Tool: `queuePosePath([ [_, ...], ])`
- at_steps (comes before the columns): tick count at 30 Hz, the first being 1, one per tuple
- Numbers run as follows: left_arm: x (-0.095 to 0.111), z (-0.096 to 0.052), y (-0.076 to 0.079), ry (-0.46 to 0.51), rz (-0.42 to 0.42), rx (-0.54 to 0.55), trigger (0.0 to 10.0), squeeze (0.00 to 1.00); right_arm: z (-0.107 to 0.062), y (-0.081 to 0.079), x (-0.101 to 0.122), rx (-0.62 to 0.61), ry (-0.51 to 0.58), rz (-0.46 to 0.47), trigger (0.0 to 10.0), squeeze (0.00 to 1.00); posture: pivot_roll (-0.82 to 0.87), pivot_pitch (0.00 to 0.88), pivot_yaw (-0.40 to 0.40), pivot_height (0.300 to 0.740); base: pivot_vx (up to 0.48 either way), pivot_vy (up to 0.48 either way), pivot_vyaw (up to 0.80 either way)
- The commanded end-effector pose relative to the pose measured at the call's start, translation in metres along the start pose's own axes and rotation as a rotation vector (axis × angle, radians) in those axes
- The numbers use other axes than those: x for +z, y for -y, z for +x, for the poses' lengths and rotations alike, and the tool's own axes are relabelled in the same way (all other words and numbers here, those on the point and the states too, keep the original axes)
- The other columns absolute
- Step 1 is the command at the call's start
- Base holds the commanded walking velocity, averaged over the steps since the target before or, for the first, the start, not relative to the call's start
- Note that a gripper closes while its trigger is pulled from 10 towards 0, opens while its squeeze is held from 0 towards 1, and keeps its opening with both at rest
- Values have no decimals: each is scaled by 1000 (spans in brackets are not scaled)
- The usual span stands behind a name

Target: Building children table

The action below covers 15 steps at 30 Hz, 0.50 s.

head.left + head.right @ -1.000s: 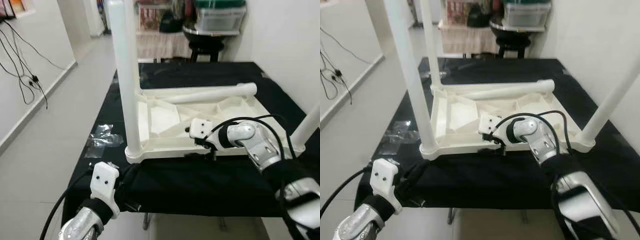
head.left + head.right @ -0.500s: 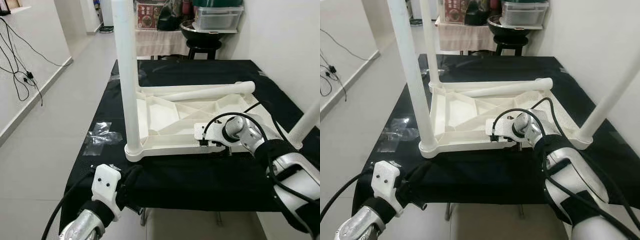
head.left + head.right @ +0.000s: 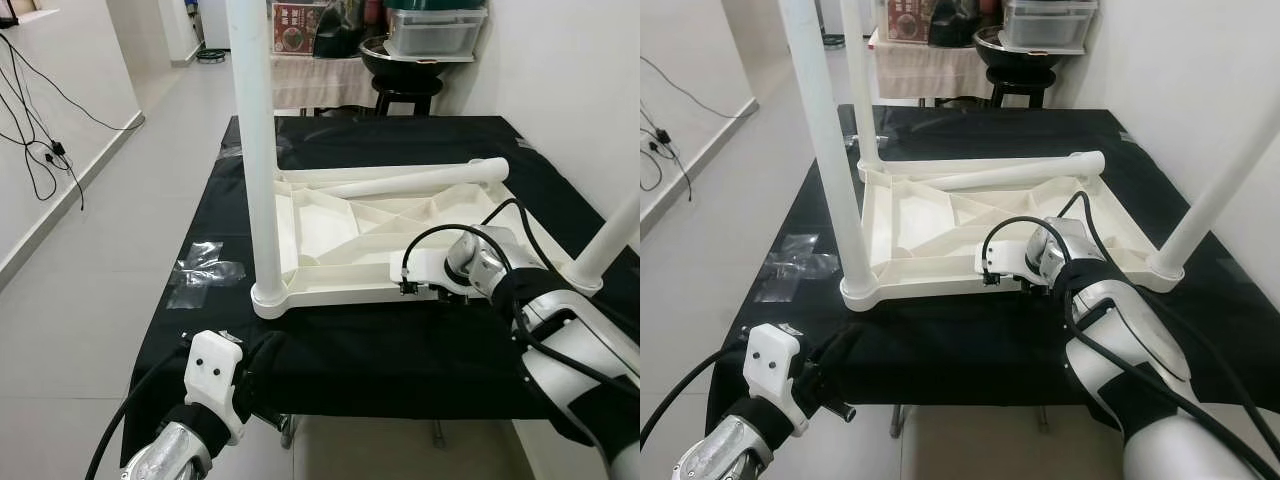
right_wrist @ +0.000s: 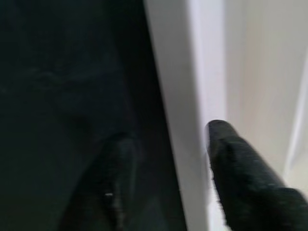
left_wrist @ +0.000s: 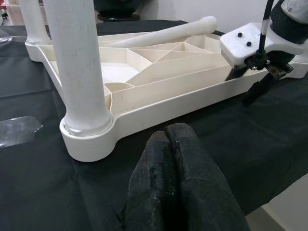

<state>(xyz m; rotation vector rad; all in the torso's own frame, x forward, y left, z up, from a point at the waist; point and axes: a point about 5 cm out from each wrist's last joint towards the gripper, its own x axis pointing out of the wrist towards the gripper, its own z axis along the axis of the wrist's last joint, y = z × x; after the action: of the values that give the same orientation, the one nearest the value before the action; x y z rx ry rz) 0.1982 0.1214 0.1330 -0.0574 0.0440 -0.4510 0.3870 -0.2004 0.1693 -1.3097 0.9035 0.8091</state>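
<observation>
Black right gripper (image 4: 168,144) straddles tabletop (image 3: 340,235) rim; left gripper (image 5: 174,159) closed

The upturned children's table (image 3: 340,235) is plain off-white plastic all over, ribs, rim and upright legs (image 3: 258,150) alike, and the loose leg (image 3: 415,181) lying across it is the same off-white. It lies on a tabletop (image 3: 400,350) covered in matt black cloth with no pattern. A crumpled scrap of clear wrapping (image 3: 205,272) shows glossy grey against the black. The right hand (image 4: 166,178) has black fingers (image 4: 240,168), a white casing and a black cable, on a silver arm. The left hand (image 5: 177,183) has black, slightly fuzzy fingers and a white casing too. The floor (image 3: 110,260) is pale grey tile, the walls (image 3: 570,80) white, with black cords (image 3: 45,150) hanging down one of them.
</observation>
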Motion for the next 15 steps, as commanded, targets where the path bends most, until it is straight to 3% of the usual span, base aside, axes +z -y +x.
queuePosePath([
  [1, 0, -1, 1, 3, 1, 2, 10000, 0, -1, 1, 1, 13, -8, -13, 0, 0, -4, 60, -46, 740, 0, 0, 0],
  [8, 0, 0, 0, 4, 3, 4, 10000, 0, 3, -4, 8, 68, 15, -10, 0, 0, -1, 55, -45, 740, 0, 0, 0],
  [10, 0, 0, 0, 4, 4, 4, 10000, 0, 3, -4, 15, 68, 65, -21, 0, 0, -1, 56, -44, 740, 0, 0, 0],
  [11, 0, 0, 0, 5, 4, 5, 10000, 0, 0, -3, 31, 89, 187, 38, 0, 0, -2, 56, -45, 740, 0, 0, 0],
  [15, 1, 1, -1, 7, 4, 7, 10000, 0, -1, -7, 49, 160, 317, 66, 0, 0, -2, 57, -45, 740, 0, 0, 0],
])
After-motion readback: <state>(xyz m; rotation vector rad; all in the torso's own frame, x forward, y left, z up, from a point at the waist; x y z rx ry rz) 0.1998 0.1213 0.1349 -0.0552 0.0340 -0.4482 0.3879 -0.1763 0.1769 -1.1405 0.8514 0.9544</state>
